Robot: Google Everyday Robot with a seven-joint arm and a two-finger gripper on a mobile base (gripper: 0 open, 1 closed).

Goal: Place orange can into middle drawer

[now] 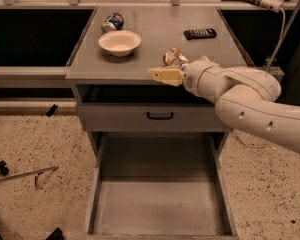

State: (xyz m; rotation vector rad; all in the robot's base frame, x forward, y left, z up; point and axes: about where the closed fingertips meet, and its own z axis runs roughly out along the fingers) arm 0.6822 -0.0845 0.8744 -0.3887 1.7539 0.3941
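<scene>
gripper (167, 69) at grey tabletop (160, 29) front edge by orange can (174, 57); open, holding nothing. middle drawer (160, 204) open over speckled floor (40, 144).

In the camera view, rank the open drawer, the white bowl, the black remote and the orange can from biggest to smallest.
middle drawer, nearest the camera
white bowl
black remote and orange can: too alike to rank
The gripper sits beside the can at the tabletop's front edge.
</scene>
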